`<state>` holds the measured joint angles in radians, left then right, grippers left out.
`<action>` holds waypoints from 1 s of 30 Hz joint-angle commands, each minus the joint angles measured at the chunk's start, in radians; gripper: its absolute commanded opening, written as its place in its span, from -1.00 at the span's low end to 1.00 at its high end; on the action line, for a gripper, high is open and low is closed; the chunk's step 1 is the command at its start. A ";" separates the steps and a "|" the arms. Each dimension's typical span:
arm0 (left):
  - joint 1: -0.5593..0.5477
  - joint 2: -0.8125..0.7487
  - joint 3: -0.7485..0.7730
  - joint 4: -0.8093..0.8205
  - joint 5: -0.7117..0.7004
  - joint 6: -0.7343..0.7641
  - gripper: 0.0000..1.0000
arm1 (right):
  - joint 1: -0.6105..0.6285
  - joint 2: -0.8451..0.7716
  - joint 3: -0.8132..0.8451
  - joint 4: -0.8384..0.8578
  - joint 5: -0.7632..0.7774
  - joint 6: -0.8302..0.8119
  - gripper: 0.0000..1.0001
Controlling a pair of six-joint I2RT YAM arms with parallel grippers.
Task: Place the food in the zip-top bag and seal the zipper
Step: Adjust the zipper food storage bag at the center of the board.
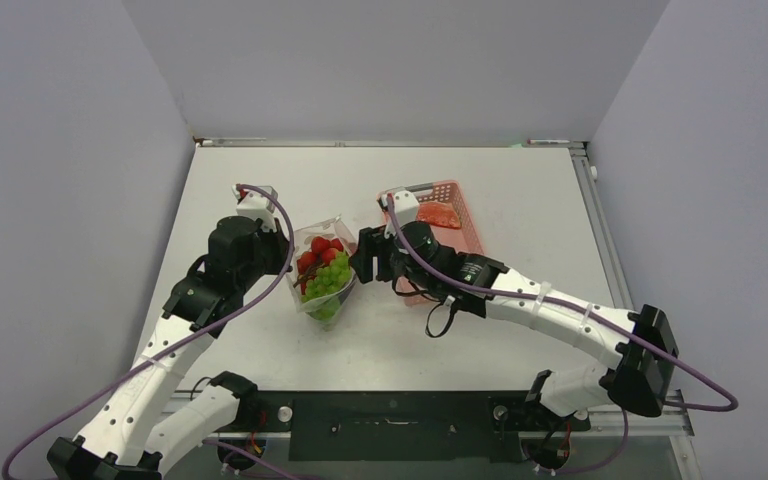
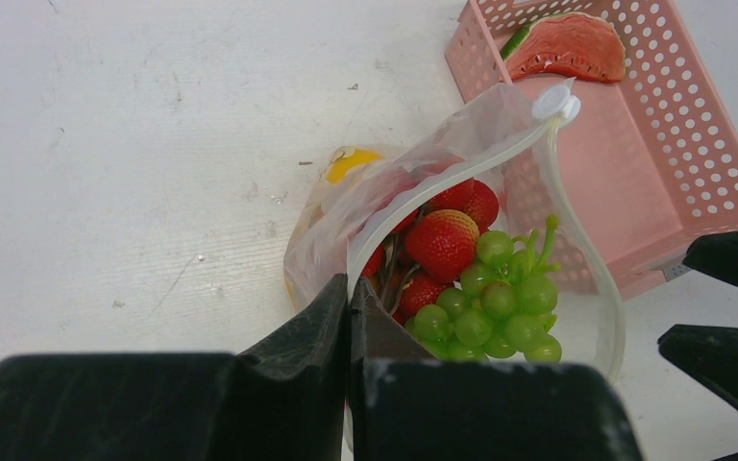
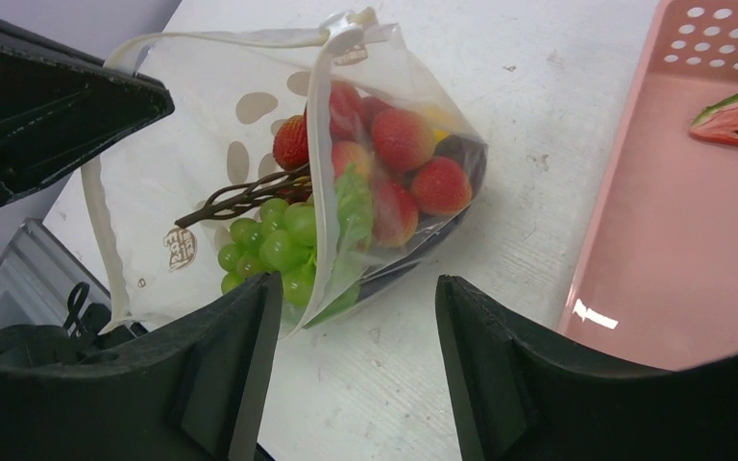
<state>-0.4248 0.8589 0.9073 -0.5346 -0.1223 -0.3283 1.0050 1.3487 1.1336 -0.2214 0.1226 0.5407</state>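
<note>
The zip-top bag (image 1: 322, 275) lies on the table between my arms with its mouth gaping. Inside it is food: red strawberries (image 2: 442, 240), green grapes (image 2: 495, 307), a yellow piece (image 2: 351, 163) and a dark purple piece (image 3: 466, 154). My left gripper (image 2: 353, 293) is shut on the zipper (image 2: 442, 182) partway along the mouth's left side. The white slider (image 2: 554, 102) sits at the far end. My right gripper (image 3: 356, 288) stands open just right of the bag. Its left finger is beside the bag's lower edge and nothing is between the fingers.
A pink slotted basket (image 1: 465, 215) stands right of the bag, behind my right gripper (image 1: 360, 258). A watermelon slice (image 2: 572, 48) lies in its far end. The table's side rail (image 1: 600, 230) runs along the right.
</note>
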 commanded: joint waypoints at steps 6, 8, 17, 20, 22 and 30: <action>0.000 0.000 0.016 0.036 0.007 0.009 -1.00 | 0.044 0.067 0.027 0.039 -0.025 0.002 0.16; 0.000 0.000 0.014 0.036 0.006 0.009 -1.00 | 0.048 0.082 0.032 0.028 -0.009 0.002 0.11; 0.000 -0.003 0.016 0.037 0.007 0.009 -1.00 | 0.056 0.128 0.067 0.006 0.035 0.000 -0.26; 0.000 -0.003 0.016 0.037 0.006 0.009 -1.00 | 0.057 0.143 0.085 -0.001 0.042 -0.002 -0.45; 0.000 -0.003 0.016 0.036 0.006 0.009 -1.00 | 0.058 0.148 0.102 -0.009 0.047 -0.007 -0.64; 0.000 -0.006 0.015 0.036 0.010 0.009 -1.00 | 0.067 0.109 0.165 -0.024 0.074 -0.048 -0.89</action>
<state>-0.4248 0.8589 0.9073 -0.5343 -0.1219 -0.3279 1.0630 1.4929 1.2236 -0.2562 0.1574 0.5255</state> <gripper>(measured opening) 0.001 0.062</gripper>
